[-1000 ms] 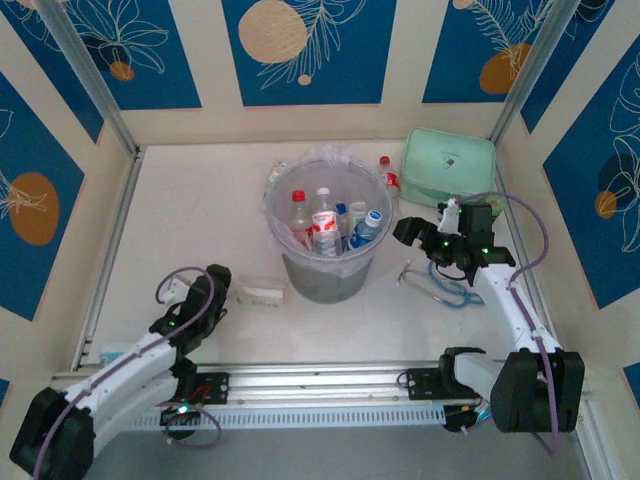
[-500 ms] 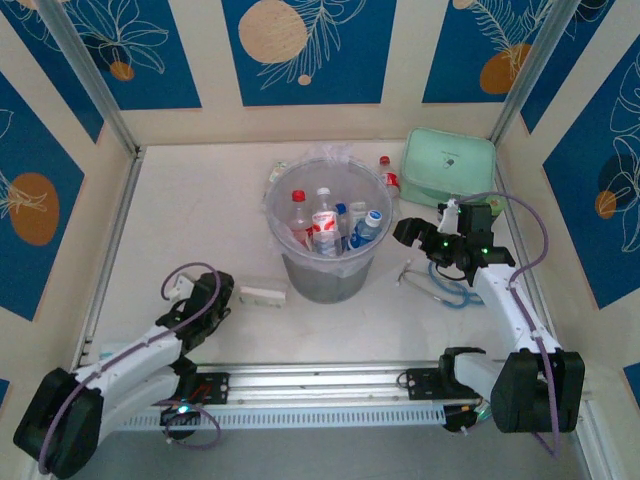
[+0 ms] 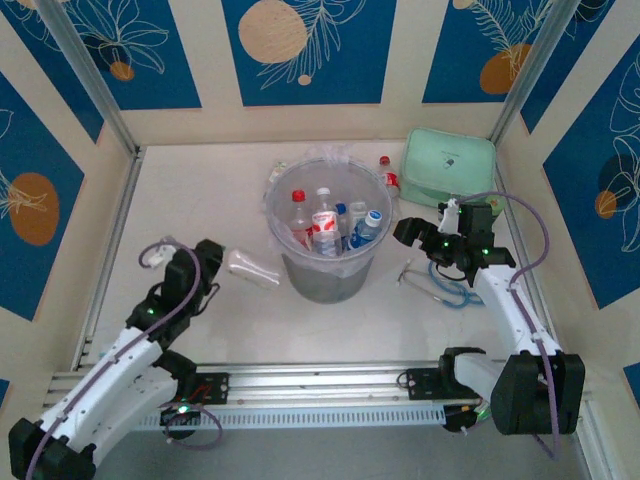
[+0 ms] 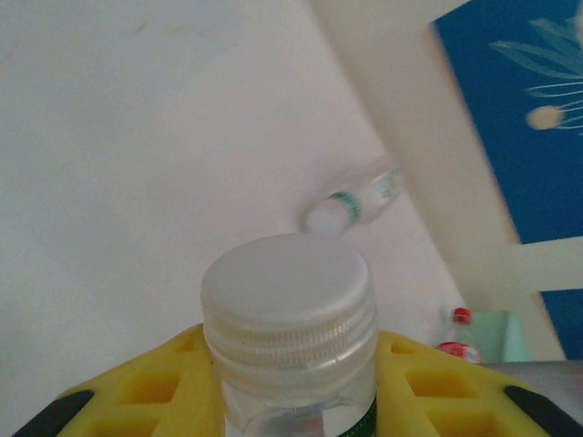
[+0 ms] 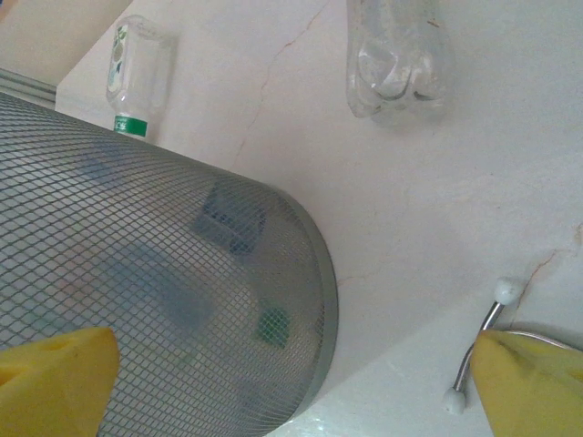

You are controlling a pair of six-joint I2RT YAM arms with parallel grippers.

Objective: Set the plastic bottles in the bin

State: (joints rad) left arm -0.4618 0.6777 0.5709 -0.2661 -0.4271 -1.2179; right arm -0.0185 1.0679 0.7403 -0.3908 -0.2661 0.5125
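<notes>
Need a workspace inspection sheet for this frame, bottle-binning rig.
Surface: white tabletop, no spills seen.
Job's things: bin contains several bottles; held bottle left of bin; green-label bottle and red-cap bottle behind bin.
Clutter: mint case, blue-handled tool at right.
Grippers: left claw shut on held bottle's neck; right claw open beside bin.
Cables: purple cable along each arm, no snag seen.
Surroundings: blue floral wall panels.

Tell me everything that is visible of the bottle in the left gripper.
The bottle is small, of clear plastic, with a white ribbed screw cap on. The left gripper is shut on its neck, a yellow finger on each side just under the cap. It lies nearly level, its body pointing toward the bin, short of its wall. Whether it touches the table is unclear.
</notes>
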